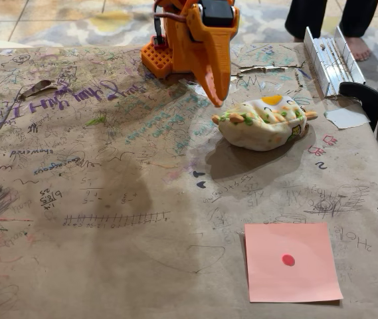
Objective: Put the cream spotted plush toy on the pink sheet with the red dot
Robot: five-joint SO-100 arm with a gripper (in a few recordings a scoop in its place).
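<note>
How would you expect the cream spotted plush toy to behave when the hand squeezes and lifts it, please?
The cream spotted plush toy looks soft and slumped, so it would probably squash and sag. Its rounded body seems light and might roll if nudged. The fabric surface likely grips well.

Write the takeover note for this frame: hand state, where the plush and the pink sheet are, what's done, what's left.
Hand: orange, pointing down at the table's far side, tip just left of and behind the plush, holding nothing; open or shut cannot be told in the fixed view.
Cream spotted plush toy: lying on the scribbled brown table, right of centre, untouched.
Pink sheet with the red dot: flat at the near right, bare, apart from the plush.
Done: nothing placed yet.
Left: grasp the plush, carry it toward the near edge, set it on the sheet.
</note>
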